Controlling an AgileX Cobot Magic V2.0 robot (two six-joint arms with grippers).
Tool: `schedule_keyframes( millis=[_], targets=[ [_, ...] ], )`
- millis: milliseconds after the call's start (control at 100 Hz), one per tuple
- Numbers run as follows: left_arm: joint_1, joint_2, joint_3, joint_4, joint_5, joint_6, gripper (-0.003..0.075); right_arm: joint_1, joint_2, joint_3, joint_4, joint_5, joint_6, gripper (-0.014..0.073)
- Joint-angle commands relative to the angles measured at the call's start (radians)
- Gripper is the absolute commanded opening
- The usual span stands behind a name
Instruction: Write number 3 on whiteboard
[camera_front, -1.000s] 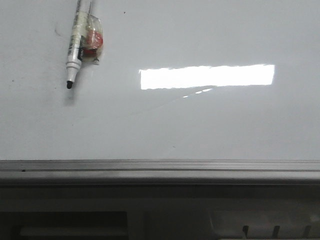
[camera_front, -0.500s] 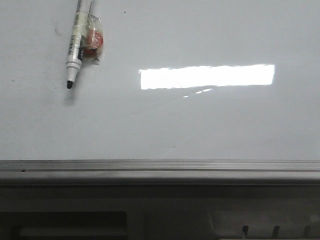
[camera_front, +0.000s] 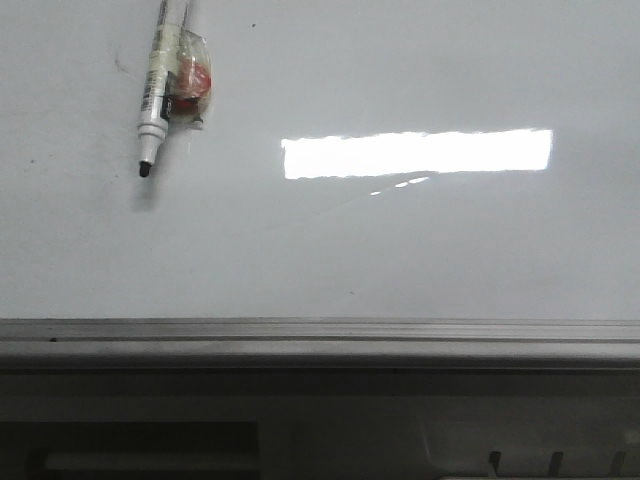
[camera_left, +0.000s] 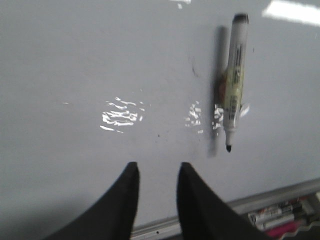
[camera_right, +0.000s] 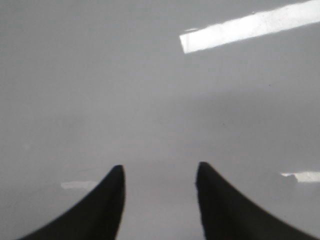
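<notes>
A white black-tipped marker is lying on the glossy pale grey whiteboard, its rear cut off. Both black end effectors, left and right, are hovering released, empty.

whiteboard: glossy pale grey, flat, faintly smudged | grey ridged rail along near edge | no stroke visible

In the front view the marker sat slightly further right than half a second earlier, its black tip shifted the same way over the whiteboard. The bright glare strip and the casing slots had nudged right too.
</notes>
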Motion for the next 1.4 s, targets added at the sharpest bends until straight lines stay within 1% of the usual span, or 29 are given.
schedule_keyframes(
  millis=[0,20,50,70,120,190,240,420,530,710,780,850,950,990,1010,1110,1160,1180,1220,1230,1240,1250,1260,1270,1280,1300,1330,1350,1390],
  targets=[
    [-0.008,0.145,-0.113,-0.026,0.058,0.08,0.0419,-0.005,0.069,-0.074,-0.008,-0.026,-0.019,0.0523],
    [-0.008,0.173,-0.129,-0.042,0.07,0.095,0.0455,-0.005,0.079,-0.078,-0.008,-0.026,-0.019,0.0535],
    [-0.01,0.207,-0.147,-0.069,0.082,0.126,0.0485,-0.005,0.091,-0.082,-0.008,-0.026,-0.019,0.0538],
    [-0.012,0.231,-0.159,-0.091,0.088,0.153,0.0488,-0.005,0.097,-0.085,-0.008,-0.026,-0.019,0.0534],
    [-0.026,0.288,-0.185,-0.143,0.092,0.211,0.0456,-0.005,0.11,-0.089,-0.008,-0.029,-0.019,0.0526],
    [-0.063,0.338,-0.216,-0.17,0.077,0.23,0.0401,-0.005,0.118,-0.089,-0.007,-0.037,-0.019,0.0526],
    [-0.097,0.375,-0.239,-0.17,0.057,0.23,0.0377,-0.005,0.119,-0.089,-0.007,-0.038,-0.019,0.0525],
    [-0.23,0.486,-0.29,-0.162,-0.073,0.228,0.0374,-0.005,0.119,-0.089,-0.007,-0.038,-0.019,0.0525],
    [-0.295,0.551,-0.3,-0.16,-0.113,0.218,0.0374,-0.005,0.119,-0.089,-0.007,-0.038,-0.019,0.0525],
    [-0.33,0.633,-0.3,-0.16,-0.157,0.218,0.0363,-0.005,0.119,-0.089,-0.007,-0.04,-0.019,0.0525],
    [-0.33,0.659,-0.3,-0.16,-0.188,0.216,0.0321,-0.005,0.119,-0.089,-0.007,-0.04,-0.013,0.0525],
    [-0.33,0.677,-0.3,-0.16,-0.217,0.216,0.0249,-0.005,0.119,-0.089,-0.007,-0.04,-0.013,0.0525],
    [-0.33,0.692,-0.3,-0.162,-0.242,0.216,0.0101,-0.005,0.119,-0.089,0.002,-0.042,-0.013,0.0525],
    [-0.33,0.695,-0.3,-0.162,-0.242,0.216,0.0029,-0.005,0.119,-0.093,0.005,-0.043,-0.013,0.0525],
    [-0.33,0.695,-0.3,-0.162,-0.242,0.216,-0.0022,-0.005,0.119,-0.097,0.005,-0.043,-0.019,0.0525],
    [-0.33,0.688,-0.305,-0.166,-0.219,0.219,-0.0021,-0.005,0.119,-0.12,0.022,-0.043,-0.022,0.0525],
    [-0.336,0.674,-0.323,-0.164,-0.169,0.245,-0.0021,-0.005,0.119,-0.146,0.086,-0.029,-0.085,0.0525],
    [-0.343,0.661,-0.332,-0.164,-0.147,0.271,-0.0021,-0.002,0.119,-0.161,0.115,-0.018,-0.142,0.0525],
    [-0.358,0.64,-0.347,-0.164,-0.108,0.332,-0.0021,-0.002,0.124,-0.194,0.224,0.019,-0.298,0.0525],
    [-0.362,0.636,-0.353,-0.164,-0.093,0.362,-0.0021,-0.002,0.128,-0.2,0.268,0.028,-0.328,0.0525],
    [-0.367,0.626,-0.356,-0.164,-0.084,0.376,-0.0021,-0.002,0.13,-0.213,0.29,0.038,-0.391,0.0525],
    [-0.382,0.617,-0.362,-0.164,-0.067,0.408,-0.0021,-0.002,0.134,-0.22,0.313,0.06,-0.422,0.0525],
    [-0.387,0.612,-0.369,-0.164,-0.052,0.441,-0.0021,-0.002,0.141,-0.233,0.378,0.083,-0.484,0.0525],
    [-0.393,0.607,-0.369,-0.164,-0.052,0.441,-0.0021,-0.002,0.144,-0.239,0.378,0.097,-0.515,0.0525],
    [-0.398,0.601,-0.375,-0.164,-0.035,0.476,-0.0021,-0.002,0.149,-0.246,0.42,0.11,-0.574,0.0525],
    [-0.417,0.586,-0.385,-0.164,-0.008,0.531,-0.0021,-0.002,0.162,-0.266,0.479,0.156,-0.63,0.0525],
    [-0.443,0.561,-0.396,-0.162,0.026,0.61,-0.0021,-0.002,0.185,-0.292,0.545,0.222,-0.751,0.0525],
    [-0.464,0.552,-0.404,-0.162,0.051,0.672,-0.0021,-0.002,0.205,-0.311,0.586,0.273,-0.809,0.0525],
    [-0.507,0.524,-0.412,-0.158,0.087,0.777,-0.0021,0.0,0.248,-0.344,0.636,0.365,-0.881,0.0525]
  ],
)
